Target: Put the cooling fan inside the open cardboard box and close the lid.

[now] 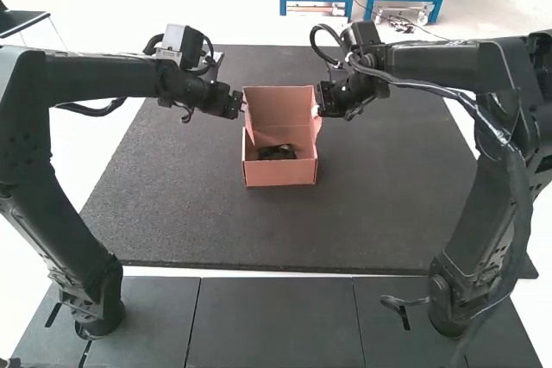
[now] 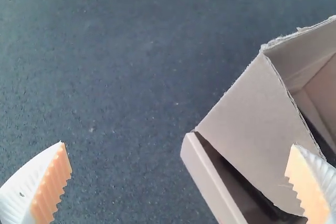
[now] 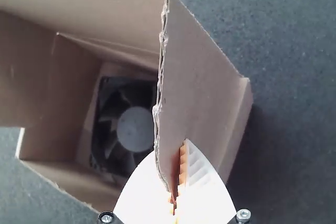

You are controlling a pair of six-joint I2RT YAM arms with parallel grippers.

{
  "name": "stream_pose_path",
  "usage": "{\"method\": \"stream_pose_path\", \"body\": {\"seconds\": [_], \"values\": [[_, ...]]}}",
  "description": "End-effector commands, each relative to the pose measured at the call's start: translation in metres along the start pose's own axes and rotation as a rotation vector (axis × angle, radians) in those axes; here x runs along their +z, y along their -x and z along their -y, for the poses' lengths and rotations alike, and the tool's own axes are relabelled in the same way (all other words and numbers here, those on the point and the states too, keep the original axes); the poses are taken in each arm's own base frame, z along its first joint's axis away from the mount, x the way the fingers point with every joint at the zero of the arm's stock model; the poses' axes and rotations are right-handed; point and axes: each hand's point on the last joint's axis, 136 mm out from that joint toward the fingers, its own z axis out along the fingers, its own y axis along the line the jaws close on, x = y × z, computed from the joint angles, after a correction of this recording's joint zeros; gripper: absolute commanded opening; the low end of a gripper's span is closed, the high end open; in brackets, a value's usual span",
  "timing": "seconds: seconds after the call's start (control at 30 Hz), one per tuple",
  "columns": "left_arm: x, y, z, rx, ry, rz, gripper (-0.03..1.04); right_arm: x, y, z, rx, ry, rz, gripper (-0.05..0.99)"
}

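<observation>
Currently on hand: one cardboard box [image 1: 280, 171], open, upright at the middle of the black mat [image 1: 172, 196]. Cooling fan [image 3: 131, 127], black, lies flat on the box floor. Lid [image 1: 278, 108] is raised at the rear. Right gripper [image 3: 173, 161]: white ribbed fingers pinched together on the top edge of a side flap [image 3: 202, 93]. Left gripper [image 2: 178, 150]: fingers spread wide, nothing held, at the box's opposite side. One orange pad [image 2: 50, 182] is over bare mat, the other in front of the near flap; contact cannot be told.
</observation>
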Motion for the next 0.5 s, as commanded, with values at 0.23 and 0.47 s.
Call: {"method": "stream_pose_path", "body": {"seconds": [0.23, 0.47], "values": [[-0.004, 0.013, 0.005, 0.010, -0.021, 0.025, 0.97, 0.012, -0.004, -0.017, 0.075, 0.069, -0.064, -0.02], [-0.009, 0.011, 0.005, 0.009, -0.020, 0.014, 0.97, 0.018, -0.024, -0.018, 0.087, 0.066, -0.142, -0.02]]}}
